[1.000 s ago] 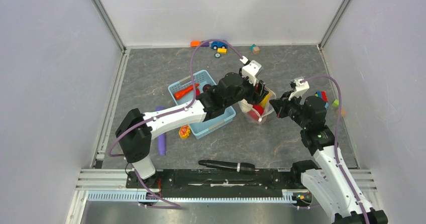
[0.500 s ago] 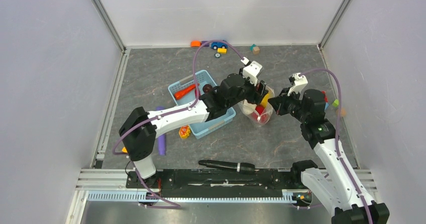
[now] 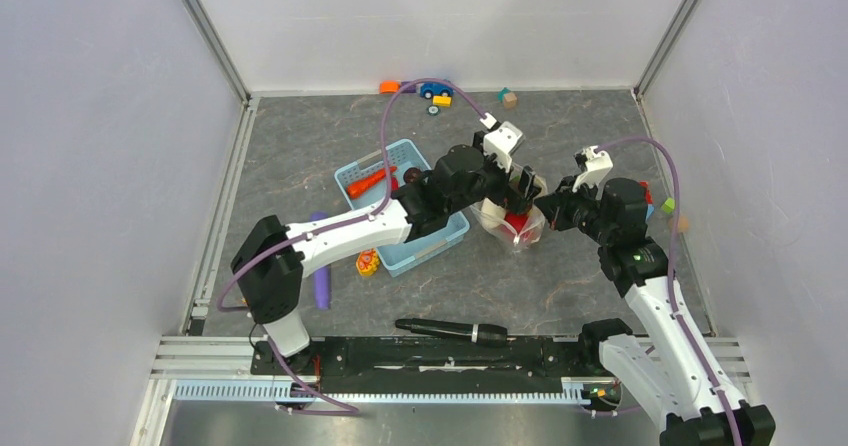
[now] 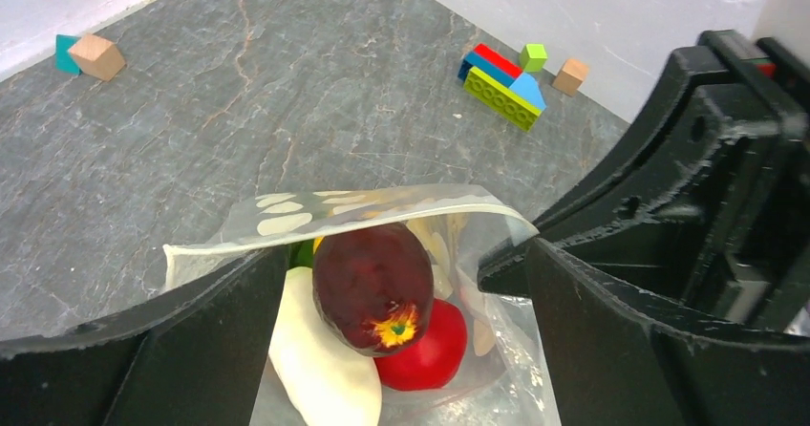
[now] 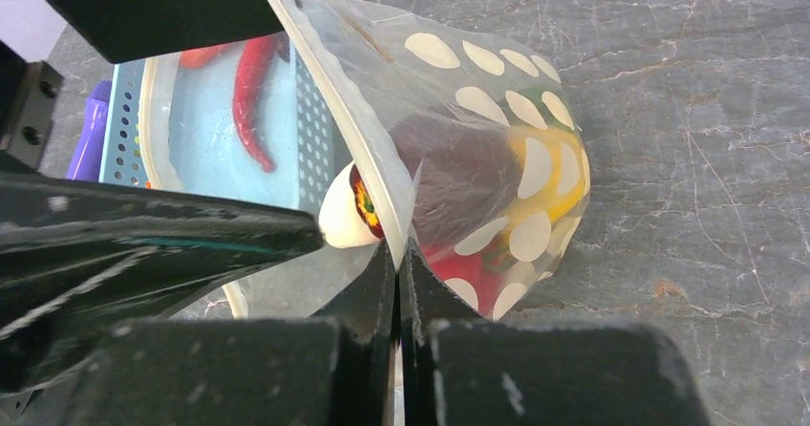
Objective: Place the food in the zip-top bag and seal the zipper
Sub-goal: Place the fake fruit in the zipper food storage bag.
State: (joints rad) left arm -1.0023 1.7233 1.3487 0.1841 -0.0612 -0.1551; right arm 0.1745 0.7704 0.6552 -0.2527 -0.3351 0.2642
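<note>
The zip-top bag [image 3: 525, 236] stands on the worktop [image 3: 300, 156] just right of the light-blue basket [image 3: 420, 252]. It is clear with white dots, and its mouth gapes upward. The zipper [image 4: 382, 195] along the rim is unsealed, and one side of that edge is pinched in the closed right pincer [image 5: 398, 254]. Inside, the maroon piece [image 4: 371, 278] sits on top in the mouth, its yellow-marked end showing, over the white oblong [image 4: 320, 359] and the red apple [image 4: 432, 350]. The yellow round [image 5: 565, 185] lies deeper, against the bag's wall. The red chili [image 5: 250, 87] and the orange carrot [image 3: 368, 180] lie in the basket, outside the bag.
</note>
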